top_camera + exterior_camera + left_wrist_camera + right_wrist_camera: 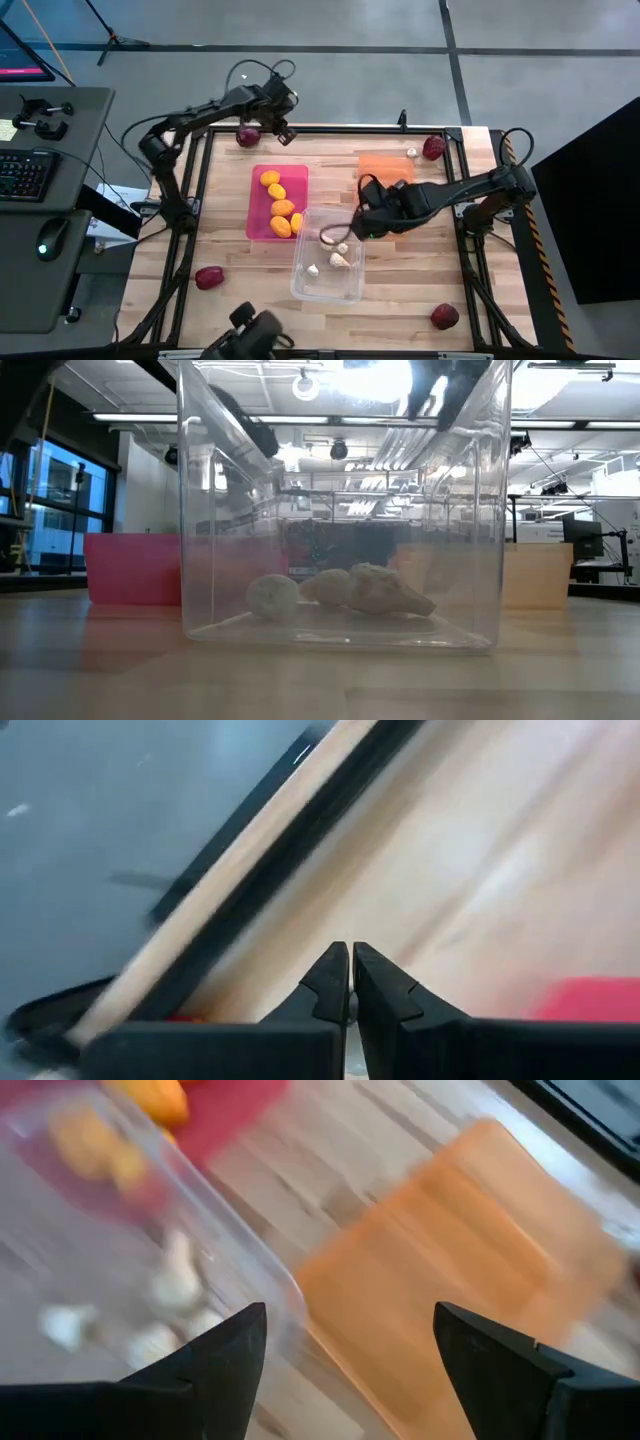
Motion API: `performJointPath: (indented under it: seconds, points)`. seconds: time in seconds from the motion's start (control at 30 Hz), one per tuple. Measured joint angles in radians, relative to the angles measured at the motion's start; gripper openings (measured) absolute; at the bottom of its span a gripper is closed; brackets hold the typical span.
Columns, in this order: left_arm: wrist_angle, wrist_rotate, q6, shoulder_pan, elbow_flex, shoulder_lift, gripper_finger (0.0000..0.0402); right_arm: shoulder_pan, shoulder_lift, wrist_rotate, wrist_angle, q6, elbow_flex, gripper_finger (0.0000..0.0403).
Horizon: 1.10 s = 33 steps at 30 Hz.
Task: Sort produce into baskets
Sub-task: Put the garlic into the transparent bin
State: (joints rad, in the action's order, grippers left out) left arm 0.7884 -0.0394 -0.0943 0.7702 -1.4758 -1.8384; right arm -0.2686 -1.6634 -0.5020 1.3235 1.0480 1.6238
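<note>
1. Right, the wooden counter [240,280] fills the middle of the high view, pale planks inside a dark frame, grey floor all around it.
2. Left of the counter there's a grey desk [50,200] with a keyboard [25,172] and a mouse [48,240].
3. Pink basket [260,215] sits centre-left, with yellow-orange lemons [281,205] lying in it.
4. Clear basket [335,290] is just below and right of the pink one, with whitish garlic bulbs [340,260] inside; the low view shows them resting on its floor.
5. Orange basket [385,165] lies upper right of centre, partly under the right arm.
6. Dark red beets are scattered: one at the upper right corner [433,148], one lower right [444,317], one lower left [208,277], one at the top edge [248,136].
7. Left gripper [283,130] is at the top edge just beside that beet, its fingers [330,982] pressed together on nothing.
8. Right gripper [350,228] hangs over the clear basket's upper end, fingers [235,1350] spread wide.
9. Beyond the counter, the low view takes in a bright room with ceiling lights and windows at the left.
</note>
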Motion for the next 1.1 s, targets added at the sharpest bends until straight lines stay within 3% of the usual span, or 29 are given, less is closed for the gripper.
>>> performJointPath:
  seconds: [0.2,0.4,0.53,0.67,0.8,0.9,1.1]
  points:
    - [-0.158,0.235,0.161,-0.076,0.152,0.257,0.0000,-0.100,0.014,0.012,0.129,0.167,-0.107,0.0277]
    - [-0.386,0.313,0.322,-0.276,0.365,0.526,0.0000,-0.199,0.075,0.059,0.123,0.406,-0.243,0.0277]
    - [-0.536,0.323,0.476,-0.460,0.459,0.619,0.0000,-0.248,0.143,0.068,0.154,0.539,-0.294,0.0277]
    - [-0.662,0.286,0.528,-0.638,0.471,0.625,0.0000,-0.290,0.218,0.039,0.245,0.642,-0.298,0.0277]
    - [-0.762,0.219,0.430,-0.765,0.471,0.576,0.0000,-0.308,0.297,-0.034,0.244,0.645,-0.298,0.0277]
    - [-0.807,0.209,0.357,-0.805,0.472,0.516,0.0001,-0.307,0.346,-0.076,0.250,0.647,-0.298,0.0277]
    - [-0.914,0.244,0.426,-0.800,0.472,0.400,0.0025,-0.307,0.389,-0.090,0.248,0.652,-0.298,0.0277]
